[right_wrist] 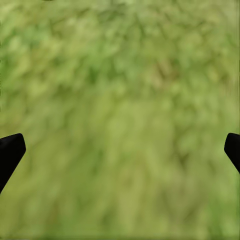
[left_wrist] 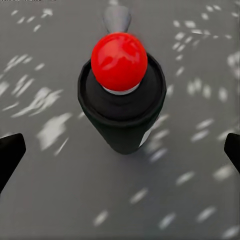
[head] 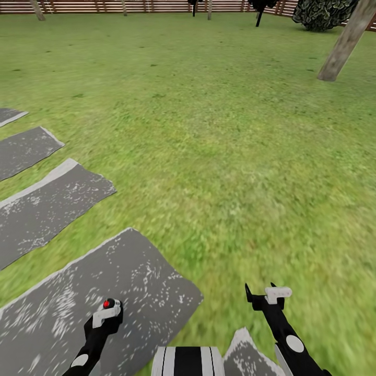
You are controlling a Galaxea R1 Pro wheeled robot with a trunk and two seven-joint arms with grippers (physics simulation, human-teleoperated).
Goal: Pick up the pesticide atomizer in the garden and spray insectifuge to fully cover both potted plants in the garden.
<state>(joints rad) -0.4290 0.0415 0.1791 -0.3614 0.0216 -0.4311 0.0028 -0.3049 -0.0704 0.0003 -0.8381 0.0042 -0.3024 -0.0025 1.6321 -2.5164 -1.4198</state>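
Well, the garden's green lawn [head: 219,136] spreads far out to a brown wooden fence [head: 156,6], with a leaning tree trunk [head: 344,42] near it. Grey stepping slabs [head: 47,203] lie in a row on the grass. Low down, the left tool [head: 107,313] hangs over a slab, open above a black can with a round red top [left_wrist: 120,62]. The right tool [head: 269,296] hangs over grass, fingers wide apart.

slabs [head: 49,206] left, lawn [head: 235,130] right, fence [head: 104,6] behind
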